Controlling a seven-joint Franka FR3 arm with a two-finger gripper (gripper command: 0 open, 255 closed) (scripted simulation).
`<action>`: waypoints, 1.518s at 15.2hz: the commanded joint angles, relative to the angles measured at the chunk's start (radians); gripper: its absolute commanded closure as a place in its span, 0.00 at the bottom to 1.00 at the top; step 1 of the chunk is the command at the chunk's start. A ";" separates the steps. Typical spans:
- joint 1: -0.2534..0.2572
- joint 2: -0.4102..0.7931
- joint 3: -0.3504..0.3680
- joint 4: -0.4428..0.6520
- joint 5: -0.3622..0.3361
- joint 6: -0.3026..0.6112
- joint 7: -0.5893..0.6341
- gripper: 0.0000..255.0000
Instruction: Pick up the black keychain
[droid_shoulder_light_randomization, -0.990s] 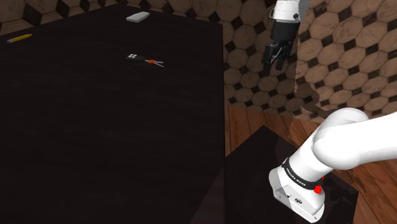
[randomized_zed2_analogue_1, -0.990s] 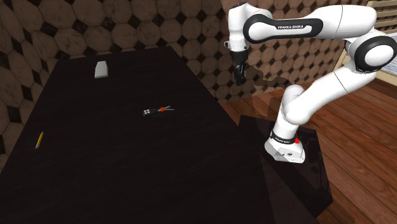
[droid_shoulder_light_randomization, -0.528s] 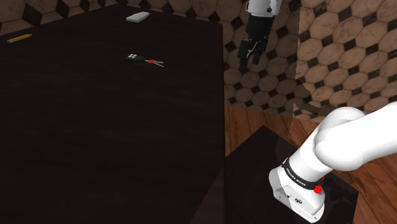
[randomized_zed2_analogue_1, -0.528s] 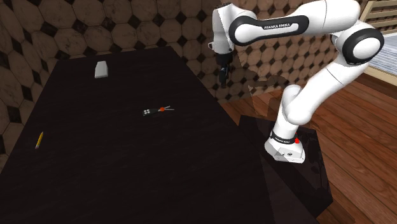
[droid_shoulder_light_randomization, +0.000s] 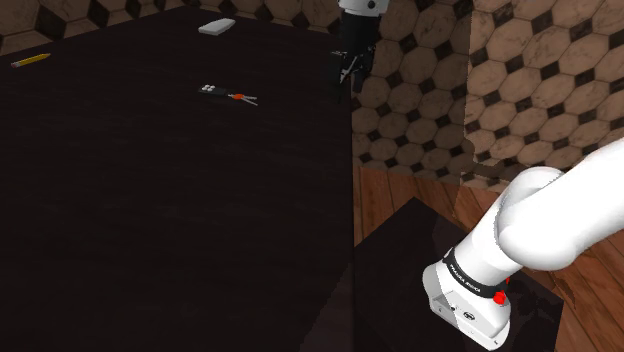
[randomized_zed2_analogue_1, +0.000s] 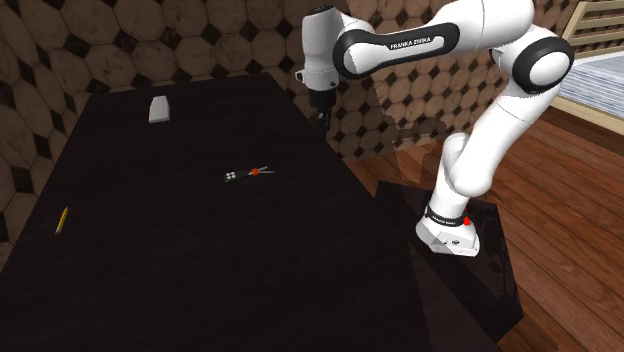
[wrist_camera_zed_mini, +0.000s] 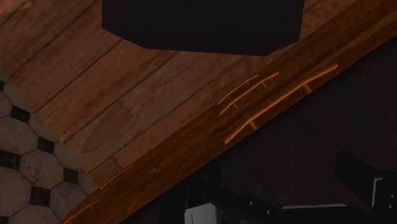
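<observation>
The black keychain (droid_shoulder_light_randomization: 212, 90) lies flat on the dark table (droid_shoulder_light_randomization: 150, 220), a small black fob with a red bit and thin light prongs pointing to the shoulder view's right. It also lies mid-table in the second exterior view, keychain (randomized_zed2_analogue_1: 246, 174). My black gripper (droid_shoulder_light_randomization: 344, 84) hangs above the table's edge, well to the shoulder view's right of the keychain and high off the surface. The same gripper (randomized_zed2_analogue_1: 320, 118) points down in the second exterior view. Its fingers look slightly apart, with nothing between them.
A pale grey flat object (droid_shoulder_light_randomization: 216, 27) lies near the table's far edge, and a yellow pencil (droid_shoulder_light_randomization: 30, 60) at the far left. The arm's dark stand (droid_shoulder_light_randomization: 420, 250) sits on a wooden floor (wrist_camera_zed_mini: 127, 95). Hexagon-tiled walls (droid_shoulder_light_randomization: 540, 90) rise behind.
The arm has swung toward the shoulder view's left, carrying the gripper from in front of the tiled wall to over the table's edge. The keychain has not moved.
</observation>
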 joint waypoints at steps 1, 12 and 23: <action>0.013 0.057 0.020 0.058 0.000 0.015 0.007 0.00; 0.092 0.374 0.126 0.430 -0.059 0.035 0.057 0.00; 0.150 0.541 0.166 0.591 -0.120 0.072 0.084 0.00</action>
